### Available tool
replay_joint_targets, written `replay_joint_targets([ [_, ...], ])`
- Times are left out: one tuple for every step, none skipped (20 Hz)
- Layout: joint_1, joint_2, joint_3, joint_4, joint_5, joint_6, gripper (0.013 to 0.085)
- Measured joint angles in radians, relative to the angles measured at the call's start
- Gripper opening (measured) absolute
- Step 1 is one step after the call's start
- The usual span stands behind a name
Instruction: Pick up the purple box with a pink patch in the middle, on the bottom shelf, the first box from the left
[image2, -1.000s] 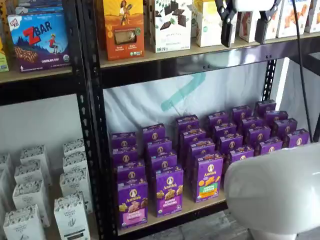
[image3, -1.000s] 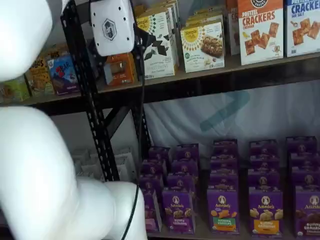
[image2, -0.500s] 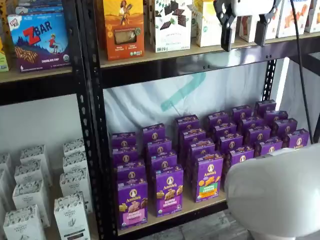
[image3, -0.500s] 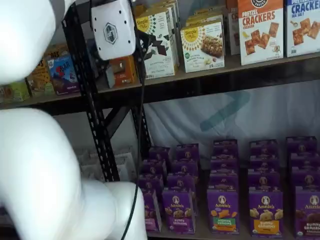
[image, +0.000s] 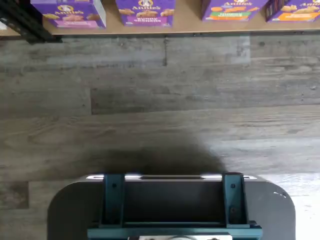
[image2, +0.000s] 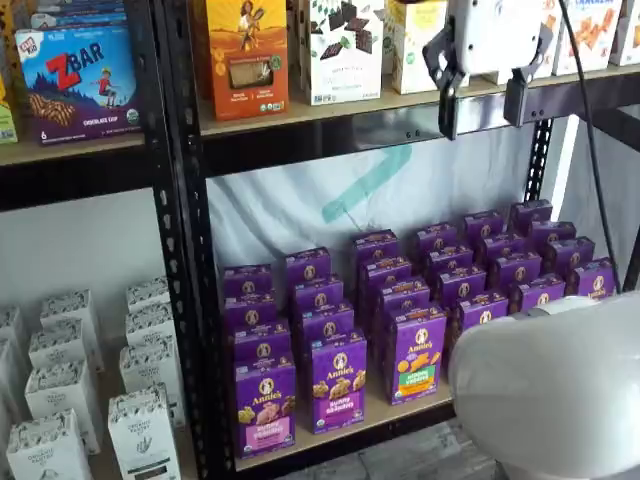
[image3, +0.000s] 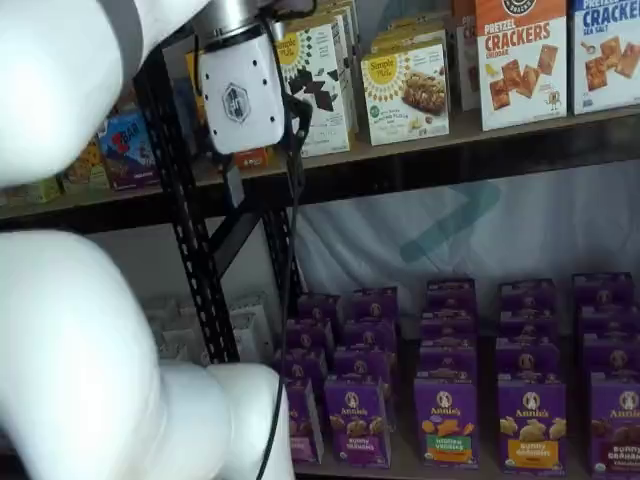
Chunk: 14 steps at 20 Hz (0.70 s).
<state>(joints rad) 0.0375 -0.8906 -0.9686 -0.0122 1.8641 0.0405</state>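
The purple box (image2: 265, 405) with its pink patch (image2: 266, 433) stands upright at the front left of the bottom shelf (image2: 405, 408), heading a row of purple cartons. In a shelf view the arm hides most of it, showing only its right edge (image3: 302, 422). The wrist view shows its lower front (image: 70, 10) on the tan board (image: 187, 22). My gripper (image2: 482, 108) hangs high in front of the upper shelf's rail, far above and to the right of the box. Its two black fingers (image2: 448, 112) stand apart with nothing between them. It also shows in a shelf view (image3: 262, 178).
Purple cartons with other patches (image2: 416, 352) fill the bottom shelf. White cartons (image2: 140, 425) stand in the left bay beyond a black post (image2: 185, 300). The upper shelf holds boxes (image2: 246, 55). My white arm base (image2: 555, 385) fills the foreground. A dark mount (image: 172, 210) sits over grey wood floor (image: 160, 100).
My gripper has come down from the view's top edge to level with the upper shelf's rail, still open. The boxes have not moved.
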Motion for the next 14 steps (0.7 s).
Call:
replay_joint_targets([
  [0.001, -0.003, 0.015, -0.003, -0.009, 0.000, 0.0850],
  [-0.002, -0.007, 0.032, -0.001, -0.021, -0.002, 0.0850],
  [-0.006, -0.011, 0.047, 0.001, -0.032, -0.004, 0.0850],
  [-0.009, -0.014, 0.062, 0.004, -0.043, -0.007, 0.0850],
  [-0.014, -0.018, 0.079, 0.007, -0.055, -0.010, 0.0850],
  [-0.021, -0.021, 0.095, 0.015, -0.068, -0.016, 0.0850],
  [-0.029, -0.022, 0.114, 0.023, -0.080, -0.021, 0.0850],
  [-0.034, -0.024, 0.134, 0.029, -0.094, -0.025, 0.0850],
  [-0.036, -0.027, 0.150, 0.033, -0.108, -0.027, 0.0850],
  [-0.035, -0.033, 0.171, 0.034, -0.128, -0.026, 0.0850],
  [-0.029, -0.041, 0.195, 0.032, -0.155, -0.021, 0.0850],
  [-0.028, -0.049, 0.217, 0.038, -0.180, -0.019, 0.0850],
  [-0.027, -0.053, 0.236, 0.046, -0.200, -0.018, 0.0850],
  [-0.022, -0.052, 0.250, 0.050, -0.212, -0.012, 0.0850],
])
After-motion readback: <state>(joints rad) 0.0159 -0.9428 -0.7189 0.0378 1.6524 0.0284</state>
